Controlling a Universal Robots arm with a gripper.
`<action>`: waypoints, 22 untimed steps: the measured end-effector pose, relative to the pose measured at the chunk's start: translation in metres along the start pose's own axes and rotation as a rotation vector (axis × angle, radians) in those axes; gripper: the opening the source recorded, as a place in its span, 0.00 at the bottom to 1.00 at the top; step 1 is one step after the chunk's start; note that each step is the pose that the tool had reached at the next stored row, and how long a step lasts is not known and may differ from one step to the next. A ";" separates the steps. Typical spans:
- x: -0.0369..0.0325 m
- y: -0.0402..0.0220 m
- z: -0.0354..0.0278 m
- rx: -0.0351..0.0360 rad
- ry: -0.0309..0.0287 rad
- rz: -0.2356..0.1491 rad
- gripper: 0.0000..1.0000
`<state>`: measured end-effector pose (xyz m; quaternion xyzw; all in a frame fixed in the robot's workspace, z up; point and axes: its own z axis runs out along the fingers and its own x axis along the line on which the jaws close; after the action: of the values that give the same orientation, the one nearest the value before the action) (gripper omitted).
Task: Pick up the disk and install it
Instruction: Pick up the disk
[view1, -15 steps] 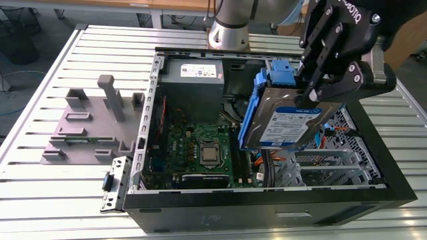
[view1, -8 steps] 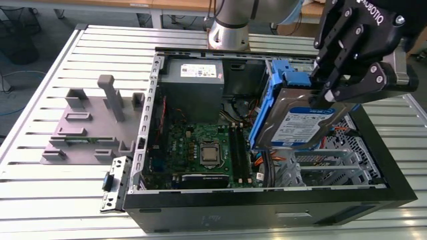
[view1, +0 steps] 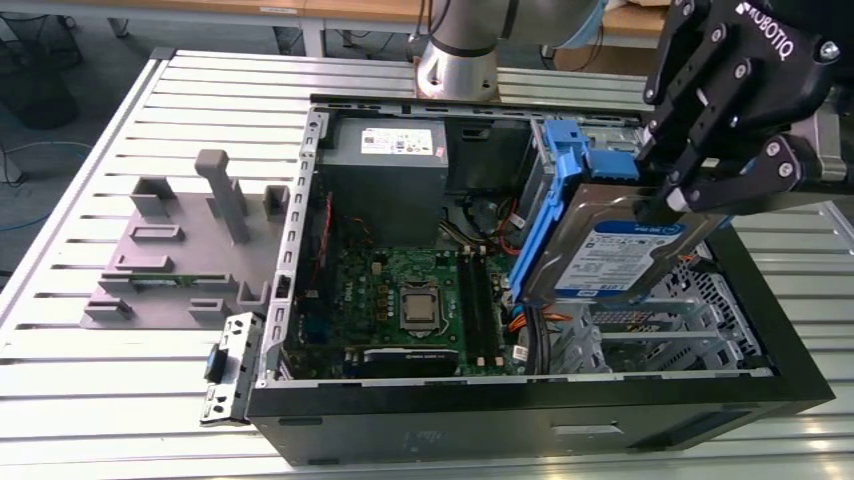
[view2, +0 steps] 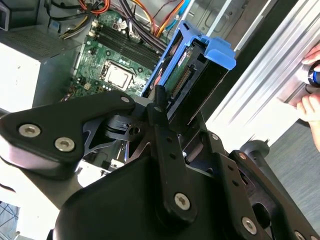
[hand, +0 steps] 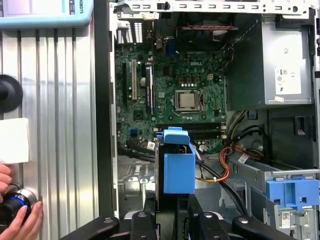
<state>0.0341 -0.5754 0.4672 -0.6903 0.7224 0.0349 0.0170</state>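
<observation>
My gripper (view1: 683, 200) is shut on the disk (view1: 607, 258), a silver drive with a white-and-blue label and blue side rails (view1: 550, 215). It holds the disk by its upper end, tilted steeply and hanging over the open computer case (view1: 534, 425) on the exterior view's right side. In the second wrist view the disk (view2: 192, 75) juts out beyond the black fingers (view2: 159, 102), its connector edge showing above the motherboard. In the first wrist view the disk's blue rail (hand: 179, 167) stands just beyond the gripper (hand: 172, 212), over the case floor beside the motherboard (hand: 172, 85).
Inside the case are the motherboard (view1: 400, 300), a grey power supply with a white sticker (view1: 394, 150), loose cables (hand: 220, 165) and a blue latch (hand: 292, 192) at the drive bay. A grey fixture (view1: 187, 245) sits on the slatted table. A person's hand (hand: 15, 220) rests at the table edge.
</observation>
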 end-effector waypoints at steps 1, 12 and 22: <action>0.0005 -0.0006 0.0001 0.0000 -0.0001 0.000 0.35; 0.0005 -0.0034 0.0000 -0.0001 0.0000 0.000 0.35; 0.0000 -0.0143 -0.0002 0.0000 0.0000 0.000 0.35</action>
<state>0.0484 -0.5761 0.4670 -0.6903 0.7225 0.0349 0.0170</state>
